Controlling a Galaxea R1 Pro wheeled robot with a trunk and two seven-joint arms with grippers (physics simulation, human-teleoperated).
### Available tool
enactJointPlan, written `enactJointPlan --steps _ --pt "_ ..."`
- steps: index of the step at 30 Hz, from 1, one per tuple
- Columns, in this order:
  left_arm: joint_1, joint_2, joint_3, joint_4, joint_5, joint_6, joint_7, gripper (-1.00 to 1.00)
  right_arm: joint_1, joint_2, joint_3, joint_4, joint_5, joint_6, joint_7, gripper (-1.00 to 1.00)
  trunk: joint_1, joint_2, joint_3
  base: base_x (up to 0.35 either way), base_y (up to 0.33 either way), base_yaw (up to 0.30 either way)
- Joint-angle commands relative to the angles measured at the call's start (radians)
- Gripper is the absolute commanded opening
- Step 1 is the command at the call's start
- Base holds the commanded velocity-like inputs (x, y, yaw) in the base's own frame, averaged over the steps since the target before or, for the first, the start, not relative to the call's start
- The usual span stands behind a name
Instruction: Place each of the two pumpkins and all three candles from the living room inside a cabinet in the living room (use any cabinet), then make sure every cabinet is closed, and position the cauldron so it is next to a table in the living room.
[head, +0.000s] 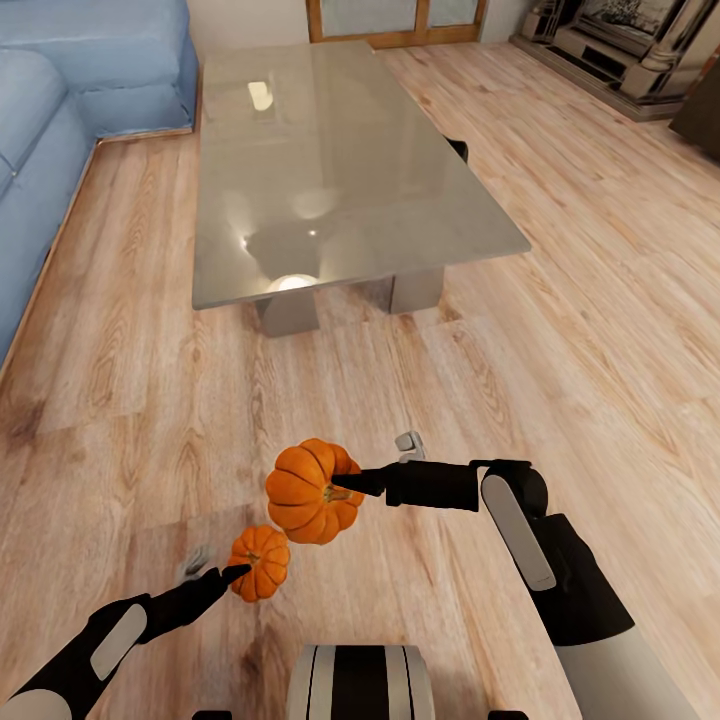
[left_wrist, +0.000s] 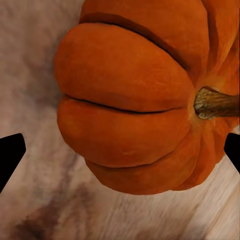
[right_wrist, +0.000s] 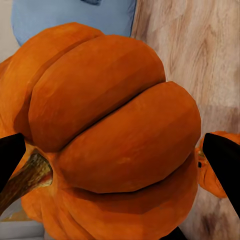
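Both pumpkins are deep orange with darker ribs: the larger pumpkin (head: 310, 492) and the smaller pumpkin (head: 262, 562) each carry a brown-olive stem (left_wrist: 215, 103). The right pincer (head: 352, 484) and left pincer (head: 228, 574) are black, on black arms with pale grey panels. The floor (head: 120, 400) is light wood with brown grain streaks. The table (head: 340, 170) has a glossy grey top and grey base. The sofa (head: 60, 110) is light blue.
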Motion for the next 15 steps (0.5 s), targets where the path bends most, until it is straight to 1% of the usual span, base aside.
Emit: enactJointPlan --steps 1,6,9,15 --pt "0.0 0.001 -0.004 0.0 0.008 0.004 0.001 1.0 -0.001 0.0 0.0 0.0 0.002 0.003 0.004 -1.0 0.0 0.0 -0.001 0.065 0.0 0.0" --pt "0.0 0.0 -0.004 0.0 0.008 0.004 0.002 1.0 -0.001 0.0 0.0 -0.001 0.002 0.003 0.004 -1.0 0.0 0.0 -0.001 0.029 0.0 0.0" --pt "0.0 0.0 -0.004 0.0 0.008 0.004 0.002 1.0 -0.001 0.0 0.0 -0.001 0.001 0.003 0.005 -1.0 0.0 0.0 -0.001 0.128 -0.004 0.0" --pt "0.0 0.0 -0.004 0.0 0.009 0.004 0.002 1.0 -0.001 0.0 -0.001 0.001 0.003 0.003 0.027 -1.0 0.0 0.0 -0.001 0.051 -0.006 0.0"
